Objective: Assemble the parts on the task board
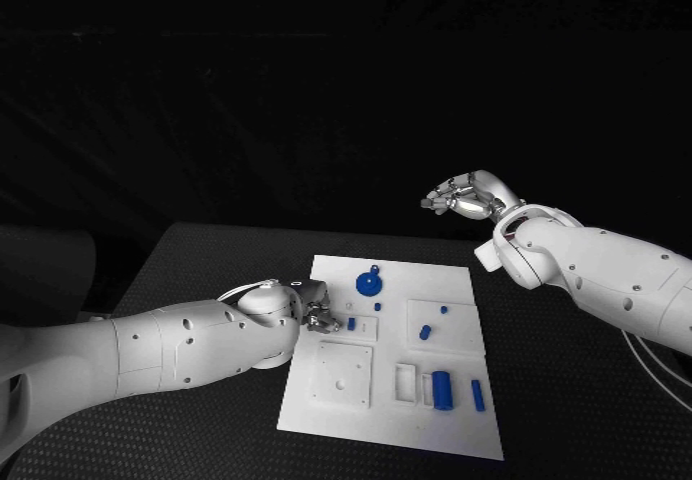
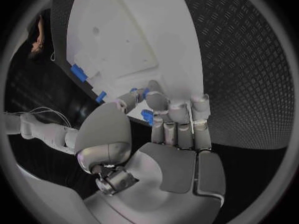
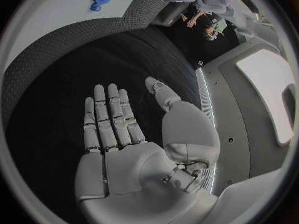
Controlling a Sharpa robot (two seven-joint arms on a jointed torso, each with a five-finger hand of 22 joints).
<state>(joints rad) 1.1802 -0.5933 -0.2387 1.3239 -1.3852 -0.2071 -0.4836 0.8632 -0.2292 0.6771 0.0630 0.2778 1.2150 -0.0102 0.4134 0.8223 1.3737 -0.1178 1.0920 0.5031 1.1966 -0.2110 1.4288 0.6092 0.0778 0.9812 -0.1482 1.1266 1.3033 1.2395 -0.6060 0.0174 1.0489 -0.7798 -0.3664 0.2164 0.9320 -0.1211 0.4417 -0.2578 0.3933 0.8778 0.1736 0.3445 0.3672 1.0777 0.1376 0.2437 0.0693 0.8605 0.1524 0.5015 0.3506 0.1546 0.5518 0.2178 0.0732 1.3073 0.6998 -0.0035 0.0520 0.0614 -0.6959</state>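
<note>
Silver fingers of the left hand (image 1: 315, 316) curl down at the board's (image 1: 361, 430) nine-o'clock edge, pinching a small blue part (image 2: 147, 116) just above the white plate. More blue parts lie across the board: a round piece (image 1: 369, 284) near twelve o'clock, a small peg (image 1: 426, 332) at centre, two cylinders (image 1: 441, 390) towards five. The right hand (image 1: 464, 198) hangs well beyond the board's one-o'clock corner, fingers straight, slightly apart, holding nothing.
</note>
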